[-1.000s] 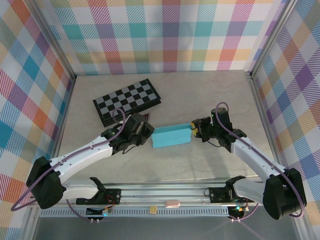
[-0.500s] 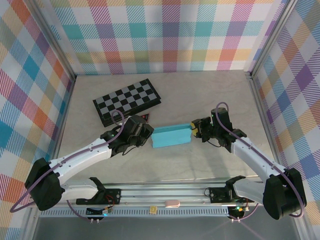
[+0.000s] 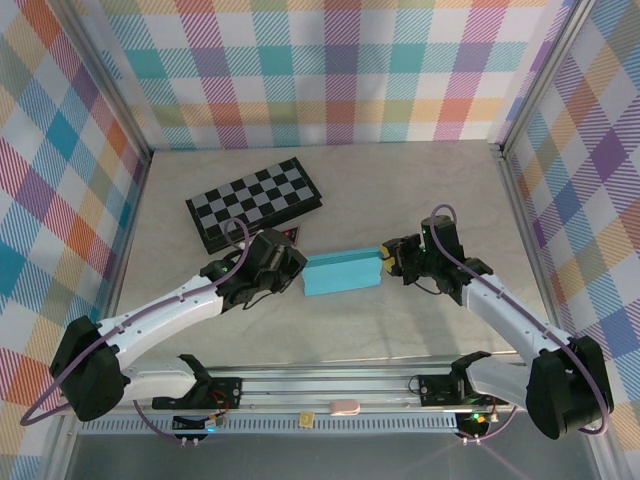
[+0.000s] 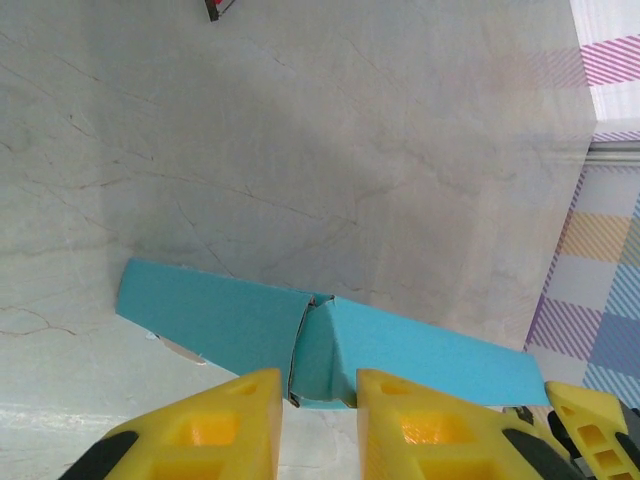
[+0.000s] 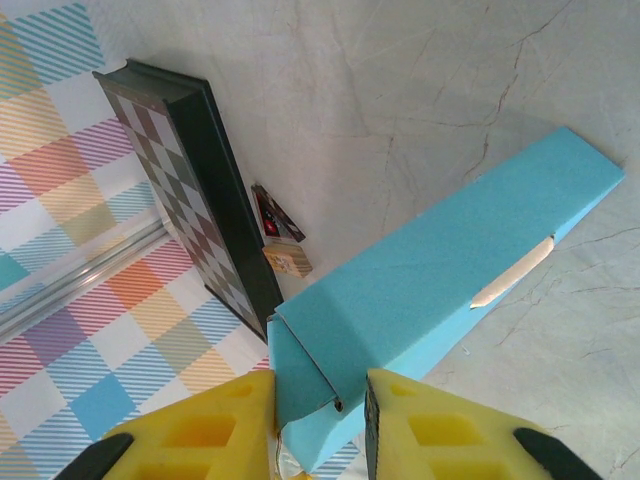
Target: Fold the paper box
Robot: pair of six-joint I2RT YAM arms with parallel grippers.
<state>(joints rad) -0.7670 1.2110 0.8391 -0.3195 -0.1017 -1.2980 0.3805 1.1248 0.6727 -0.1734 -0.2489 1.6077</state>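
The paper box [image 3: 342,271], a slim teal box, is held up above the table between my two grippers. My left gripper [image 3: 296,270] is at its left end and my right gripper [image 3: 386,262] at its right end. In the left wrist view the box's folded end flap [image 4: 322,345] sits between the yellow fingers [image 4: 230,425], with the left gripper [image 4: 320,385] closed in against it. In the right wrist view the right gripper [image 5: 318,385] is shut on the other end of the box [image 5: 440,260], whose end flap is tucked between the fingertips.
A black-and-grey chessboard [image 3: 255,200] lies behind the box at the left. A small dark triangular piece [image 3: 290,234] and a small wooden block [image 5: 288,260] sit between the board and the box. Checkered walls close in three sides.
The left gripper's jaws have narrowed onto the box's left end. The box and the right gripper have stayed in place.
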